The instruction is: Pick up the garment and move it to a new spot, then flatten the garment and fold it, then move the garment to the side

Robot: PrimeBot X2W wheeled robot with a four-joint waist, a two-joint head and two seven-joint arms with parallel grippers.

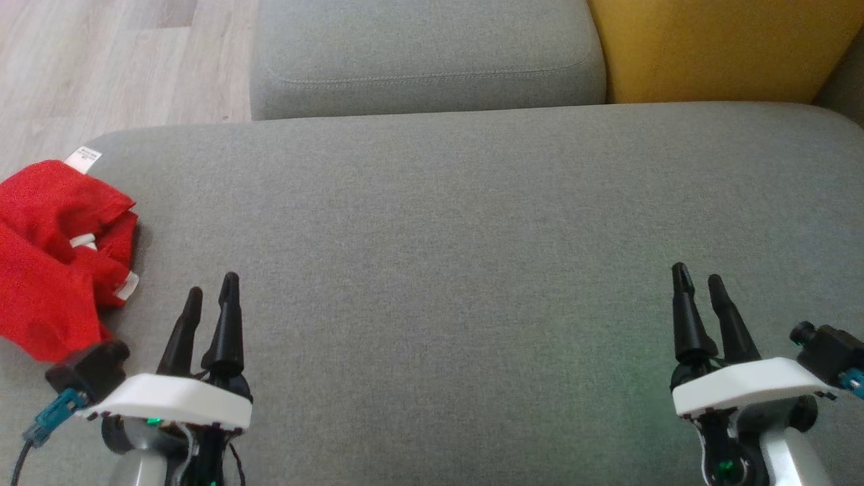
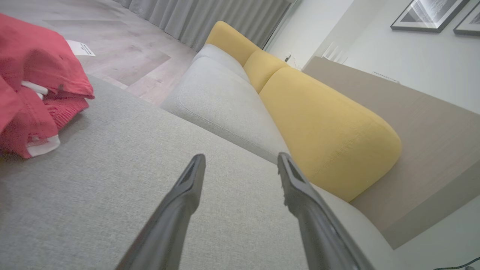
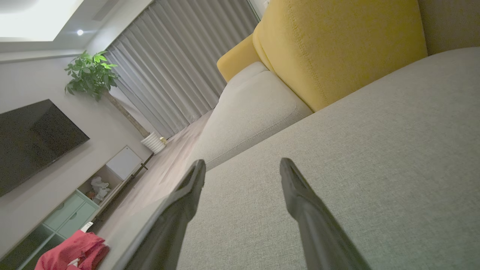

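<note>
The red garment (image 1: 54,256) is lying crumpled in a heap at the left edge of the grey seat (image 1: 472,236), part of it running off the left side of the head view. A white label (image 1: 83,157) is sticking out at its far end, and bits of white trim are showing among the folds. Just to its right, the left gripper (image 1: 212,287) is hovering over the bare seat, its fingers (image 2: 187,187) standing wide apart, holding nothing and not touching the cloth. Well apart, toward the other end of the seat, the right gripper (image 1: 696,273) is hovering with fingers spread wide and empty. Beyond the seat, a second grey cushion (image 1: 425,61) is sitting next to a yellow cushion (image 1: 722,47), and pale wood floor (image 1: 101,61) is showing past the garment.
</note>
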